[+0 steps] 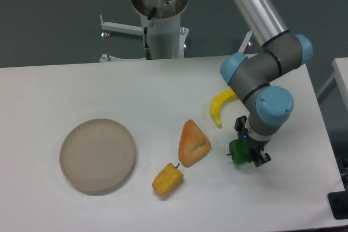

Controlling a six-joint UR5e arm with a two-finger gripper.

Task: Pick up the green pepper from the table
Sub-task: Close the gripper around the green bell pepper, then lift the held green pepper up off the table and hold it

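The green pepper (237,151) sits on the white surface (81,85) at the lower right of the frame, just right of the orange wedge-shaped piece (193,143) and below the banana (222,105). The gripper (249,150) is down over it, with the wrist hiding most of the pepper's right side. 1 dark finger shows at the pepper's lower right and another part at its upper edge, so the jaws appear to straddle it, but whether they are clamped on it or only beside it cannot be told from this view.

The step in hand looks like the grasp itself. To do it well, the jaws should close across the pepper's blocky body, not its stem, with the pepper centred between them. Its glossy, lobed skin could let it squirt sideways toward the wedge, so closing slowly and lifting straight up seems wise. The yellow pepper (167,179) and the round plate (98,155) lie well to the left.
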